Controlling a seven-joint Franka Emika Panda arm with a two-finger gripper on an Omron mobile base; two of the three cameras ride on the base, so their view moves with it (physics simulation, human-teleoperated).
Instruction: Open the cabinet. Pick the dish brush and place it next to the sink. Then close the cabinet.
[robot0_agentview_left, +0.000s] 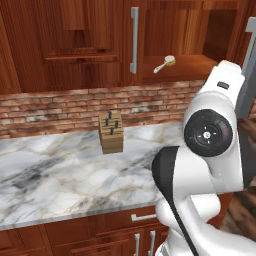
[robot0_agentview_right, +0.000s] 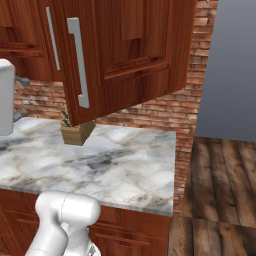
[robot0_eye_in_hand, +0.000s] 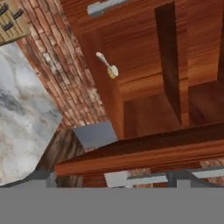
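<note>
Dish brush (robot0_agentview_left: 165, 63) on open cabinet (robot0_agentview_left: 190, 67) shelf, well ahead of pincer; pincer state unclear.

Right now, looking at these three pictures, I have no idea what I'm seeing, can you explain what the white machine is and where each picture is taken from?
The white machine is a robot arm in a simulated kitchen. Two pictures come from cameras on its base, behind it to the left and right. The third comes from a camera on its hand, tilted, looking into the cabinet. One cabinet door stands swung open. Inside, on the shelf, lies the dish brush. On the marble counter stands a wooden knife block. The pictures don't show anything in the gripper's grasp; the brush is still on its shelf.
</note>
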